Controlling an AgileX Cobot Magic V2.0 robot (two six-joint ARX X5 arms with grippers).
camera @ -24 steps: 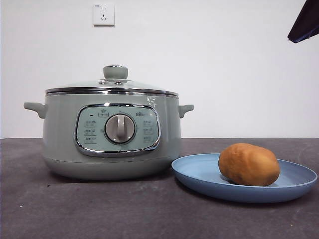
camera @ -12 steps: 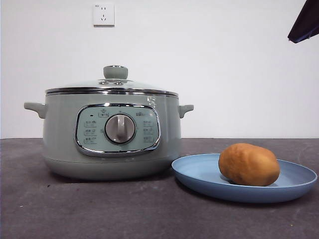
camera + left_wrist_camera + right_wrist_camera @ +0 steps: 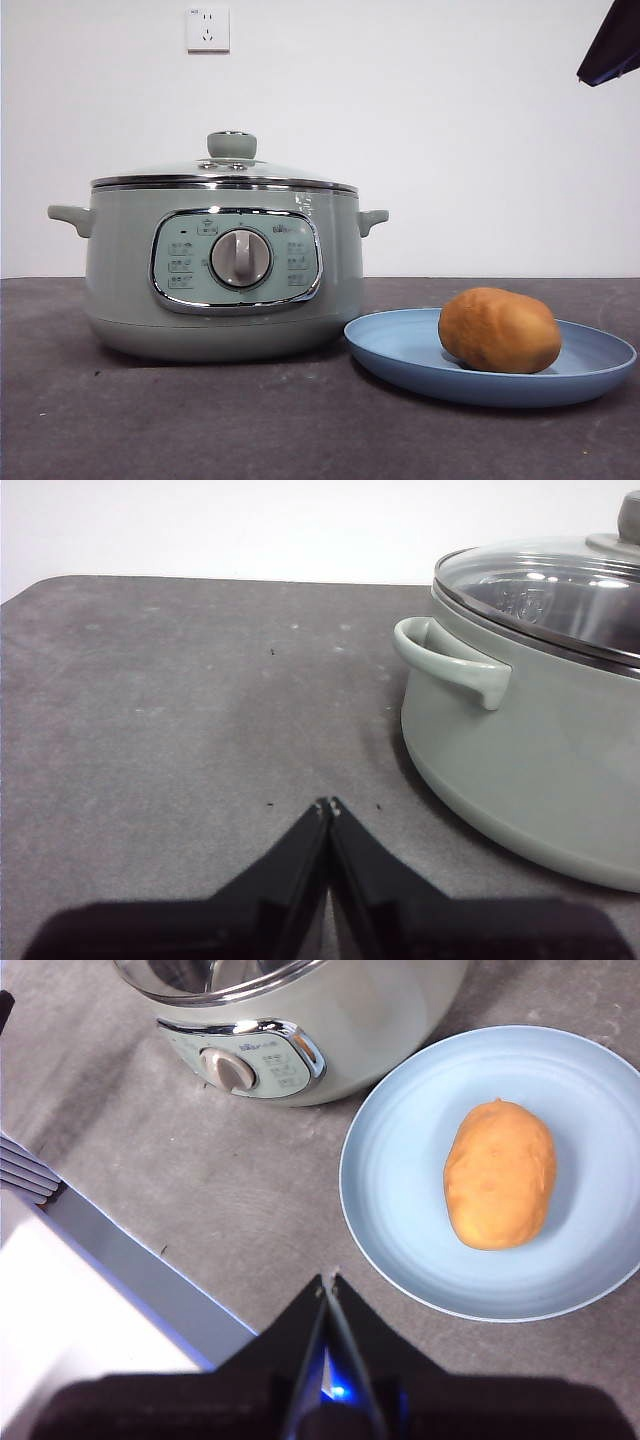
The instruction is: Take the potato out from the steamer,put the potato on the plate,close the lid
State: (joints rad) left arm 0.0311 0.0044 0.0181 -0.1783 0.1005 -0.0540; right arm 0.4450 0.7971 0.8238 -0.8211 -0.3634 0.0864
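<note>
**Potato on plate, lid on steamer, both pincers clenched and idle**

Front view. Pale sage-green round electric steamer [image 3: 222, 270] stands on the dark grey worktop [image 3: 200, 420], chrome-framed control panel and central silver dial [image 3: 240, 258] facing the camera, one small handle on each side. Domed glass lid [image 3: 225, 172] with chrome rim and pale green knob sits squarely on the pot's rim. Just beside the pot, wide shallow light-blue round plate [image 3: 410, 350] lies flat on the worktop, its near edge close to the pot's base; whether they touch cannot be told. Oval golden-brown potato [image 3: 499, 330] rests on the plate, lying on its side, near the middle. White wall behind carries a white socket [image 3: 208, 29]. Black tip of an arm [image 3: 612, 45] shows at one top corner, well clear of everything.

Left wrist view. Left pincer [image 3: 329, 808] hangs over bare worktop, black jaws clenched tip to tip, grasping nothing. Steamer's side handle [image 3: 450, 662] and lidded rim lie near, apart from the jaws.

Right wrist view. Right pincer [image 3: 328, 1282] looks down from above, jaws pressed together and empty, tips over the worktop just outside the plate's rim. Potato lies on the plate, untouched, long axis pointing roughly toward the pot. Steamer's control panel [image 3: 243, 1058] is visible past the plate. White, blue-edged object [image 3: 110, 1300] fills one corner; what it is cannot be told.
</note>
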